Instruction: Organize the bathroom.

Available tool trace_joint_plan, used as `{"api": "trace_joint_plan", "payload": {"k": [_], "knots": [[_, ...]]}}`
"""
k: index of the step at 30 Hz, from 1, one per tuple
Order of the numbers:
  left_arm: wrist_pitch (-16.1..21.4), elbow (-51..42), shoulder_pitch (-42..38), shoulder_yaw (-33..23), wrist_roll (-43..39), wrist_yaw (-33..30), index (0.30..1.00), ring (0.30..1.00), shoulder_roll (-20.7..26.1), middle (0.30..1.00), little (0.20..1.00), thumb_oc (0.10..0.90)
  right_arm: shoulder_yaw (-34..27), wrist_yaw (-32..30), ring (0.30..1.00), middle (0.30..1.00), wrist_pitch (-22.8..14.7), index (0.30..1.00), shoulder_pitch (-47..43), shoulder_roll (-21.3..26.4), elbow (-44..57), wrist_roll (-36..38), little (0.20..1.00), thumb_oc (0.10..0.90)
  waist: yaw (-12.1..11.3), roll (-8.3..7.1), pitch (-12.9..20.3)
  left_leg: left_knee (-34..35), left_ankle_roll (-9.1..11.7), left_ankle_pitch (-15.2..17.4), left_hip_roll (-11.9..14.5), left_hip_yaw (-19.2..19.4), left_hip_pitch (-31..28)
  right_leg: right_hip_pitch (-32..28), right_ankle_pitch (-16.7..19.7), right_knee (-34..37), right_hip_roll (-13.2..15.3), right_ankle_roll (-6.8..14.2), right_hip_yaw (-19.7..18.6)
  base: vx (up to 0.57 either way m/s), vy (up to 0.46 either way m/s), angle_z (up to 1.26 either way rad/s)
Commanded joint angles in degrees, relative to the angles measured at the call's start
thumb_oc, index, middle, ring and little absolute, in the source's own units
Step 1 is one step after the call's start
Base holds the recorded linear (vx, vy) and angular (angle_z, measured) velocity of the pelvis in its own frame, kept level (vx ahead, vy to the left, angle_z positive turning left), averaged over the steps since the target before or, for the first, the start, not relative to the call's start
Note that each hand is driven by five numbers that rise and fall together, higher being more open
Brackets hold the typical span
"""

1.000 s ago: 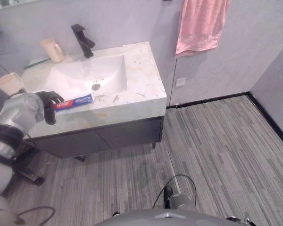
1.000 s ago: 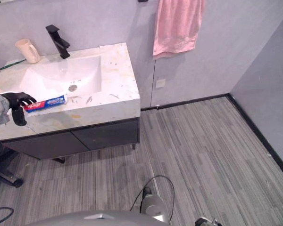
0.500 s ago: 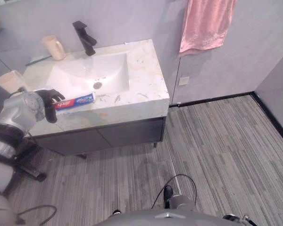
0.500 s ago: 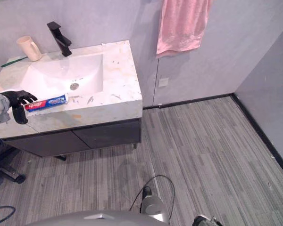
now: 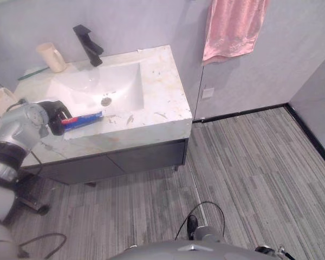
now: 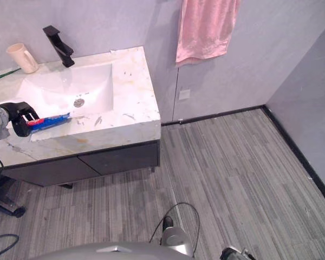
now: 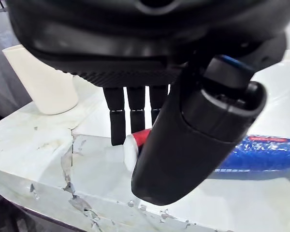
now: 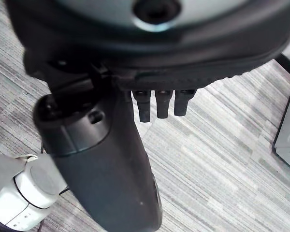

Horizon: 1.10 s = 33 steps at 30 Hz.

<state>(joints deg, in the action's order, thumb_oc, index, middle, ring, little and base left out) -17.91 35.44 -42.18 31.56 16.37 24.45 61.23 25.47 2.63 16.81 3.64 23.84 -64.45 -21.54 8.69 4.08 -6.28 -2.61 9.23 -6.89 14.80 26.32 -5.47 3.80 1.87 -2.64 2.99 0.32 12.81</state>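
Note:
A blue and red toothpaste tube (image 5: pixel 84 119) lies on the marble countertop (image 5: pixel 162 103), in front of the white basin (image 5: pixel 97 86). My left hand (image 5: pixel 55 115) is at the tube's red cap end. In the left wrist view the thumb (image 7: pixel 193 130) crosses in front of the white cap (image 7: pixel 130 151) and the fingers (image 7: pixel 128 108) stand behind it, closing around that end; the blue body (image 7: pixel 261 154) runs off to one side. My right hand (image 8: pixel 106 164) hangs over the striped floor with relaxed fingers and holds nothing.
A beige cup (image 5: pixel 50 57) and a green toothbrush (image 5: pixel 33 69) sit at the counter's back left, next to a black faucet (image 5: pixel 86 44). Another pale cup (image 5: pixel 0 100) stands by the counter's left edge. A pink towel (image 5: pixel 233 27) hangs on the wall.
My left hand has moved in from beside the tube and is closing its thumb and fingers on the cap end. The camera has shifted a little.

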Motion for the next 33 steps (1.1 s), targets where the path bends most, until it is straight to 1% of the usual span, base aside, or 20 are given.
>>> {"api": "trace_joint_plan", "payload": {"k": [1,7,9,11,12,13,14,15,17,18,19,22,23,26,28,29,30,31,32,33], "knots": [[-0.95,-0.91,-2.01,-6.00,3.18,-2.54,0.300,0.300,3.80,0.300,0.300,0.400,2.20,-1.48,0.900,0.900,1.77,0.900,2.35,0.85,-1.41,1.76,0.900,0.800,1.24,-0.80,2.31,-5.69,1.27,-6.36,1.69,-0.26,5.35,-2.70,1.99,7.64,1.67,3.35,-2.03,-0.01,0.003,-0.06],[-1.36,-1.50,-1.07,-6.74,3.27,-2.99,0.300,0.300,3.33,0.300,0.300,0.400,2.08,-1.61,0.900,0.900,1.74,0.900,2.61,0.82,-1.40,1.67,0.900,0.800,1.22,-0.89,2.28,-5.95,1.45,-6.62,1.82,-0.22,5.47,-2.79,1.94,7.64,1.79,3.35,-1.96,0.00,0.000,0.00],[-1.62,-1.95,-0.93,-7.04,2.53,-4.54,0.300,0.300,3.40,0.300,0.300,0.400,2.02,-1.40,0.900,0.900,1.67,0.900,2.66,0.89,-1.30,1.46,0.900,0.800,1.19,-0.89,2.23,-6.11,1.57,-6.79,1.88,-0.33,5.60,-2.86,1.92,7.64,1.81,3.32,-2.01,0.00,0.000,0.00],[-2.33,-2.54,-0.80,-7.98,-0.42,-9.12,0.300,0.300,3.35,0.300,0.300,0.400,2.14,-1.22,0.900,0.900,1.52,0.900,2.75,0.85,-1.32,1.41,0.900,0.800,1.14,-1.01,2.32,-6.14,1.57,-6.77,1.90,-0.41,5.60,-3.00,1.83,7.64,1.83,3.30,-2.02,0.00,0.000,0.00],[-2.42,-2.55,-0.73,-8.09,-0.73,-9.54,0.300,0.300,3.32,0.300,0.300,0.400,2.18,-1.21,0.900,0.900,1.54,0.900,2.77,0.87,-1.29,1.44,0.900,0.800,1.16,-1.01,2.33,-6.16,1.58,-6.78,1.90,-0.42,5.60,-3.02,1.81,7.64,1.83,3.29,-2.02,0.00,0.000,0.00],[-1.83,-3.07,-0.99,-9.13,-6.24,-15.49,0.300,0.300,3.05,0.300,0.300,0.400,2.53,-1.51,0.900,0.900,1.71,0.900,2.90,0.70,-1.10,1.95,0.900,0.800,1.14,-1.14,2.38,-6.19,1.60,-6.87,1.99,-0.52,5.58,-3.11,1.76,7.64,1.85,3.28,-1.98,0.00,0.000,0.00],[-1.62,-3.41,-1.14,-9.58,-7.83,-16.81,0.300,0.300,2.94,0.300,0.300,0.400,2.58,-1.67,0.900,0.900,1.69,0.900,2.97,0.63,-1.12,2.16,0.900,0.800,1.13,-1.20,2.39,-6.23,1.62,-6.90,2.00,-0.54,5.58,-3.15,1.75,7.64,1.86,3.26,-1.99,0.04,-0.006,-0.01],[-1.90,-6.24,-1.90,-12.59,-13.94,-21.18,0.300,0.300,1.77,0.300,0.300,0.400,2.53,-3.08,0.900,0.900,1.53,0.900,3.23,0.15,-1.50,4.69,0.900,0.800,0.97,-1.47,2.45,-6.49,1.65,-6.97,2.02,-0.84,5.62,-3.44,1.58,7.64,1.76,3.05,-2.12,0.04,-0.005,0.01],[-2.72,-8.68,-1.93,-14.12,-16.37,-22.38,0.300,0.300,1.76,0.300,0.300,0.400,1.87,-4.83,0.900,0.900,1.14,0.900,3.32,-0.12,-1.86,6.67,0.900,0.800,0.88,-1.58,2.54,-6.65,1.68,-7.02,2.05,-1.01,5.69,-3.64,1.56,7.64,1.70,2.97,-2.18,0.04,-0.004,0.02],[-2.90,-11.09,-1.46,-16.14,-17.32,-22.67,0.300,0.300,1.73,0.300,0.300,0.400,0.69,-6.63,0.900,0.900,0.66,0.900,3.23,-0.30,-2.39,9.45,0.900,0.800,0.63,-1.78,2.68,-6.73,1.67,-6.91,1.96,-1.34,5.66,-3.86,1.54,7.64,1.63,2.93,-2.31,0.04,-0.002,0.04],[-2.82,-11.44,-1.25,-16.55,-17.83,-22.81,0.300,0.300,1.72,0.300,0.300,0.400,0.53,-7.41,0.900,0.900,0.59,0.900,3.20,-0.30,-2.51,10.89,0.900,0.800,0.62,-1.79,2.68,-6.72,1.65,-6.88,1.94,-1.40,5.63,-3.90,1.55,7.64,1.62,2.92,-2.34,0.05,-0.007,0.06],[-3.16,-14.01,0.25,-19.10,-18.28,-22.64,0.300,0.300,2.51,0.300,0.300,0.400,-4.81,-13.97,0.900,0.900,-1.68,0.900,2.69,0.38,-2.86,21.75,0.900,0.800,0.57,-2.19,3.11,-6.32,1.06,-5.85,1.49,-1.75,4.94,-4.31,1.62,7.64,1.57,3.09,-2.77,0.04,-0.009,-0.01],[-3.01,-14.12,0.54,-19.62,-18.21,-22.41,0.300,0.300,2.87,0.300,0.300,0.400,-6.37,-14.81,0.900,0.900,-2.10,0.900,2.40,0.77,-2.67,23.24,0.900,0.800,0.61,-2.32,3.27,-6.05,0.89,-5.51,1.37,-1.76,4.67,-4.35,1.64,7.64,1.56,3.16,-2.87,0.05,-0.009,-0.09],[-2.11,-14.00,1.32,-20.56,-18.73,-21.39,0.300,0.300,4.55,0.300,0.300,0.400,-11.56,-21.22,0.900,0.900,-4.26,0.900,1.35,3.40,-0.04,29.14,0.900,0.800,0.85,-2.66,3.61,-5.16,0.29,-4.26,0.92,-1.54,3.56,-4.54,1.83,7.64,1.55,3.39,-3.47,0.04,-0.013,-0.07],[-1.83,-14.64,2.07,-21.31,-19.78,-20.76,0.300,0.300,6.23,0.300,0.300,0.400,-15.40,-27.06,0.900,0.900,-3.41,0.900,0.64,6.17,4.59,31.54,0.900,0.800,1.04,-3.07,3.83,-4.65,-0.10,-3.30,0.52,-1.62,2.85,-4.65,1.93,7.64,1.46,3.53,-4.06,0.04,-0.023,0.02],[-1.80,-15.48,2.76,-22.13,-20.75,-20.81,0.300,0.300,7.42,0.300,0.300,0.400,-19.39,-31.03,0.900,0.900,-2.39,0.900,0.06,9.17,9.16,32.32,0.900,0.800,1.33,-3.36,3.98,-4.26,-0.37,-2.61,0.22,-1.74,2.28,-4.70,2.00,7.64,1.33,3.63,-4.58,0.05,-0.017,-0.05],[-1.56,-16.26,3.72,-23.72,-21.42,-19.99,0.300,0.300,8.71,0.300,0.300,0.400,-23.72,-35.20,0.900,0.900,-1.52,0.900,-0.13,12.77,14.16,31.92,0.900,0.800,1.57,-3.63,4.11,-3.90,-0.71,-1.82,-0.18,-2.04,1.76,-4.82,2.03,7.64,1.20,3.66,-5.19,0.04,-0.009,-0.08],[-1.52,-16.44,4.05,-24.18,-21.44,-19.88,0.300,0.300,8.76,0.300,0.300,0.400,-24.46,-36.30,0.900,0.900,-1.80,0.900,0.00,13.34,15.17,31.66,0.900,0.800,1.60,-3.58,4.09,-3.83,-0.77,-1.69,-0.25,-2.04,1.63,-4.86,2.03,7.64,1.19,3.68,-5.28,0.04,0.003,-0.07],[-1.63,-17.21,4.84,-25.28,-21.92,-19.50,0.300,0.300,9.43,0.300,0.300,0.400,-27.28,-39.38,0.900,0.900,-0.02,0.900,-0.28,16.12,20.03,31.28,0.900,0.800,1.75,-3.66,4.15,-3.52,-0.99,-1.12,-0.58,-2.21,1.26,-4.93,2.08,7.64,1.16,3.73,-5.64,0.03,0.016,-0.04],[-1.65,-17.80,5.65,-26.64,-22.15,-18.70,0.300,0.300,10.00,0.300,0.300,0.400,-30.74,-42.67,0.900,0.900,-0.19,0.900,-0.73,18.40,23.88,29.11,0.900,0.800,1.85,-3.64,4.35,-3.03,-1.29,-0.69,-0.98,-2.32,0.91,-4.86,2.15,7.64,1.11,3.76,-6.03,-0.03,0.002,-0.03]]}}
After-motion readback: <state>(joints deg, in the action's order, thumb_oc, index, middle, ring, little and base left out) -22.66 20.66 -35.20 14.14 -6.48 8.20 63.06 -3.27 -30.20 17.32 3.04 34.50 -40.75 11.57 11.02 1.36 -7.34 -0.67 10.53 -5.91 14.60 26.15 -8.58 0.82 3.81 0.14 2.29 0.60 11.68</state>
